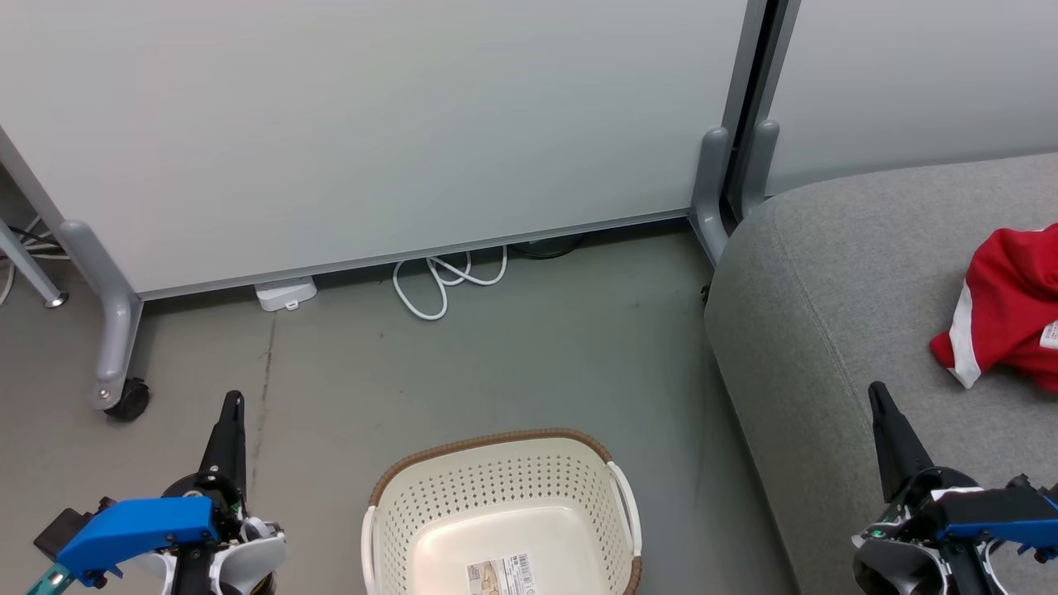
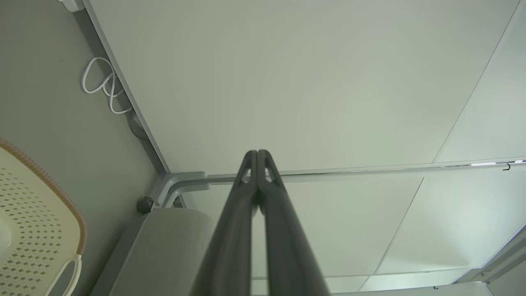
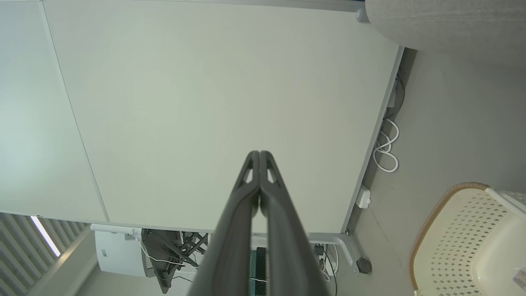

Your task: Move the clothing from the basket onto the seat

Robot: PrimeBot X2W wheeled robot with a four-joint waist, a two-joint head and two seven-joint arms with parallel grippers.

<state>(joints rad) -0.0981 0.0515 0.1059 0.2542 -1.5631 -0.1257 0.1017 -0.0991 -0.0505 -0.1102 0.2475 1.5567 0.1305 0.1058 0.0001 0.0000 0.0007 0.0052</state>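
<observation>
A: Count of task items?

B: One cream-white perforated plastic basket (image 1: 496, 487) with brown woven-look rim, standing on the grey floor (image 1: 512, 364), bottom centre of the head view. One bright red fabric garment with white trim (image 1: 1012, 306), lying on the large light-grey upholstered seat (image 1: 826, 314), well apart from the basket. Inside the basket, as far as shown: smooth bottom and one barcode label (image 1: 500, 574).

A: Claws?

B: Two. Left gripper (image 1: 234, 402) low at left, above the floor, closed tip to tip, holding nothing. Right gripper (image 1: 876, 392) low at right, over the seat's front part, likewise closed and holding nothing. Same closed state in both wrist views.

A: Edges and room?

B: Open floor between the basket and the white partition panel (image 1: 372, 124). Narrower strip of floor between the basket's right handle and the seat's rounded left edge. Along the panel's foot: one looped white cable (image 1: 438, 285), one small white box (image 1: 285, 293), one black caster (image 1: 128, 401) under a grey leg at left.

A: Hidden or unclear?

B: Basket's near side cut off by the bottom edge. Garment cut off at the right edge; full shape not determinable. Seat running out of frame to the right and downward. Label print too small to read.
</observation>
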